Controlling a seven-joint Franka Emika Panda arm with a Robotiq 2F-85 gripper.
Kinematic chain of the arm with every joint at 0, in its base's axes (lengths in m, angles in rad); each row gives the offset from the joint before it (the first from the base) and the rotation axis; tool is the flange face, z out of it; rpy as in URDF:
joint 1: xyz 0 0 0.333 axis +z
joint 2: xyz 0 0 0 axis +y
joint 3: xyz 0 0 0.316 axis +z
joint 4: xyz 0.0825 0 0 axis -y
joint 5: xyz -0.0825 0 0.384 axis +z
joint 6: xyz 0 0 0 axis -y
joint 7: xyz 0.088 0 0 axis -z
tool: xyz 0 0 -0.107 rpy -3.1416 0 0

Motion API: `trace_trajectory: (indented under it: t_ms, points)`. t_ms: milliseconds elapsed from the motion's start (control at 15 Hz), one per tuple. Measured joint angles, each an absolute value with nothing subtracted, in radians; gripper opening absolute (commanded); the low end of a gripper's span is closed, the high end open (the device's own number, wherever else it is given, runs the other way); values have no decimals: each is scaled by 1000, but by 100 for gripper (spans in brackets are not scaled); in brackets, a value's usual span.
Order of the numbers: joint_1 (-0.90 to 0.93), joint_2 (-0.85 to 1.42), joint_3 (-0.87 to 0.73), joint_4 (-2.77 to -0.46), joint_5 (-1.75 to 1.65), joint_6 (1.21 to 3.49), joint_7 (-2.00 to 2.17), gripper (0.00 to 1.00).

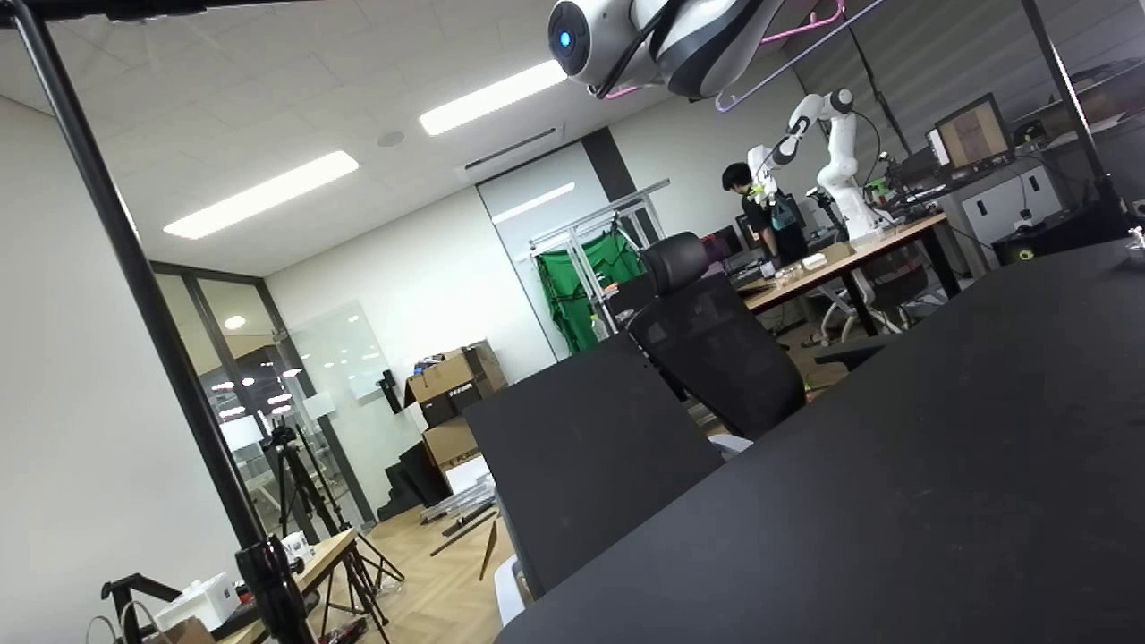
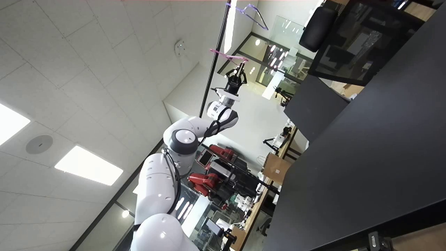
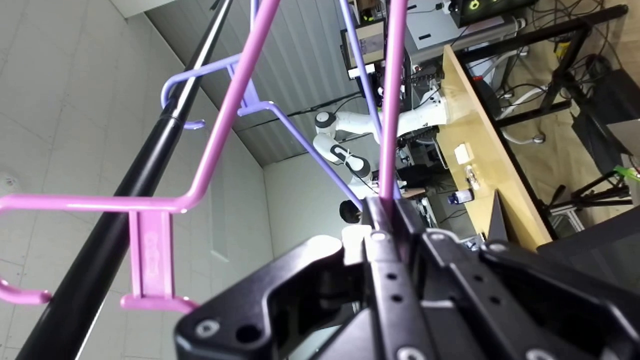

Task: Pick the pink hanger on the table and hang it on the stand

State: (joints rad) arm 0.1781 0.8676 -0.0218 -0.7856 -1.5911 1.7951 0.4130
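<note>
Between my fingers [image 3: 381, 247] is the near hanger [image 3: 226, 112], by the rod [image 3: 151, 162] bearing the far hanger [image 3: 250, 93] behind, with the table [image 2: 352, 146] lower.

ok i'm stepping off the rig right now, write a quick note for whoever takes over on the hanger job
Gripper: closed on the pink hanger.
Where things are: the pink hanger is up at the stand's black pole; its hook crosses the pole in the wrist view, but I can't tell whether it bears on it. A purple hanger is hooked on the same pole.
Done: the pink hanger is picked up, well above the black table.
Left: probably check or seat the hook over the pole, then open and back away gently.
</note>
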Motion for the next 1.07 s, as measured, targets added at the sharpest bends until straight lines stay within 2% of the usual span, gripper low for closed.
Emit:
trace_trajectory:
  t_ms: [1067]
  points:
    - [175, 957, -23, -645, -1592, 1795, 307, 2]
